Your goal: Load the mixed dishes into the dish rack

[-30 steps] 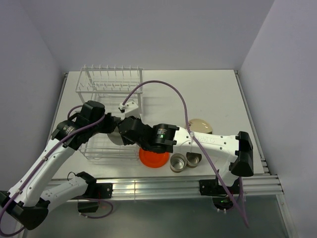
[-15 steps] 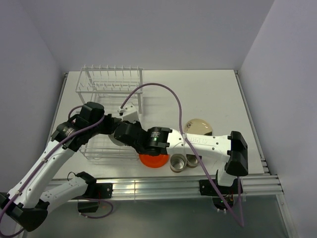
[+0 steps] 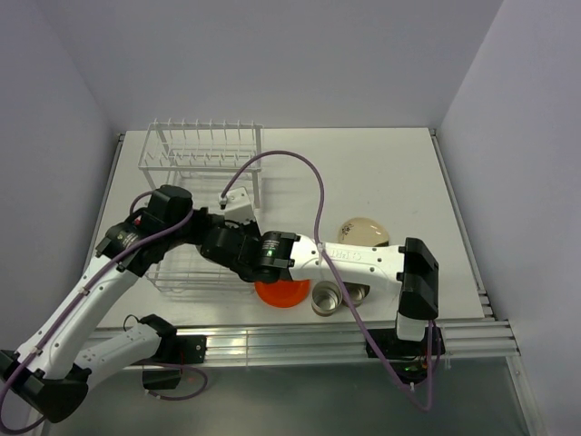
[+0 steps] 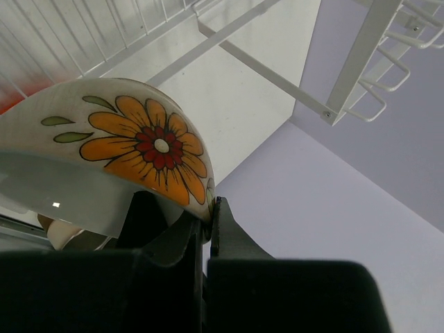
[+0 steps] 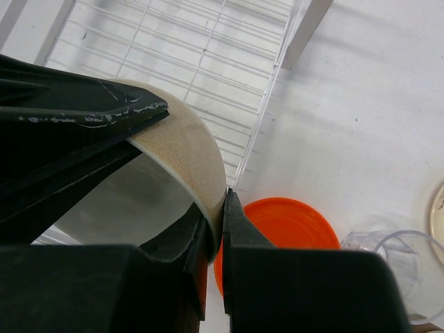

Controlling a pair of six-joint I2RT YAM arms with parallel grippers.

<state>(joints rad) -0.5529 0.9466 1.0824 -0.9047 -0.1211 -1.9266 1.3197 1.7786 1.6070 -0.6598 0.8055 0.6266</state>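
Pinching the bowl (image 4: 139, 132) by its rim, the left jaws are pressing tight on the edge just below a painted orange flower, with no gap showing at the grip. The right jaws are clamping the same bowl (image 5: 184, 163) at another spot on the rim, one finger inside and one outside.

The bowl is hanging tilted between the two wrists over the near end of the rack (image 3: 204, 150), above its wire basket. Whether it is touching the wires I cannot tell. From above, the left arm (image 3: 91, 291) and right arm (image 3: 363, 259) are meeting over that spot and hiding most of the bowl.

The orange plate (image 3: 281, 293) is lying on the desk (image 3: 381, 173) just beside the basket's near right corner, partly under the right arm. Two steel cups (image 3: 325, 300) are sitting just right of it, and the cream plate (image 3: 365, 231) is resting farther back. The glass (image 5: 388, 253) is standing near the orange plate — only the right wrist view is showing it.
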